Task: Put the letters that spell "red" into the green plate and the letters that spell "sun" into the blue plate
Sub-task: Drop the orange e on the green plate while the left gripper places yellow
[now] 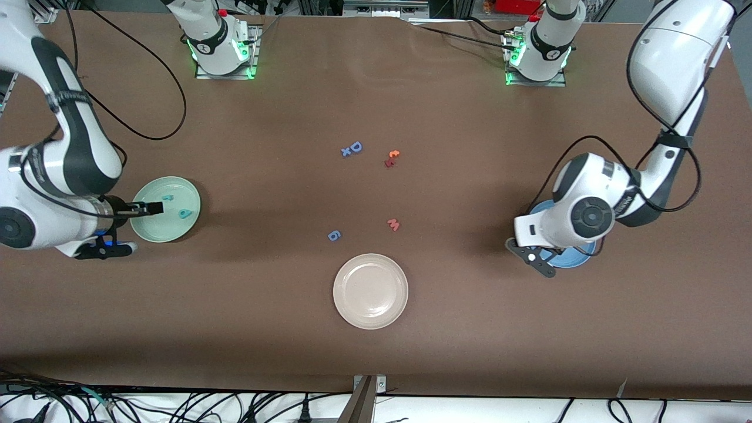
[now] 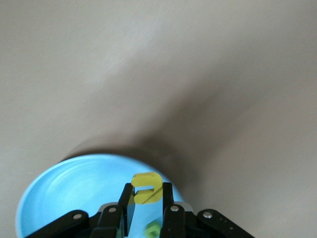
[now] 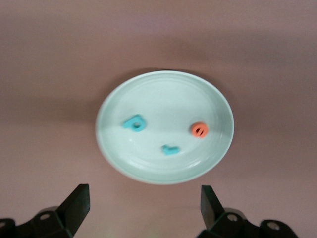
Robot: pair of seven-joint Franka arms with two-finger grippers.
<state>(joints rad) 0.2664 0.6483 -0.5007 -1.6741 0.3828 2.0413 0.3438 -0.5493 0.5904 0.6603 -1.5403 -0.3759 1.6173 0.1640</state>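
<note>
Over the green plate (image 3: 164, 126), at the right arm's end of the table, the right gripper (image 3: 143, 208) hangs with its two fingers wide apart and nothing in them. Three little letters lie in that plate: a teal "d" (image 3: 134, 123), a teal "r" (image 3: 170, 149) and an orange "e" (image 3: 199, 130). So "red" looks done.

At the left arm's end, the left gripper (image 2: 147, 201) is over the blue plate (image 2: 74, 188), its fingers pressed together on a yellow letter (image 2: 146, 187). It looks like an arch shape, the "n" or "u". A small olive-green bit (image 2: 152, 229) shows just under the fingers, maybe another letter.

What could go wrong? The yellow letter is soft and light. It could stick to a finger when the fingers part, or bounce off the rim onto the table.

In the front view the left arm covers most of the blue plate, so I cannot count the letters inside it. I cannot find the yellow "s" anywhere. In the middle of the table lie a blue "D" (image 1: 355, 147), a blue "6" (image 1: 333, 235), a pink "w" (image 1: 393, 224), some reddish letters (image 1: 392, 158) too tiny to read, and a white plate (image 1: 370, 291).
</note>
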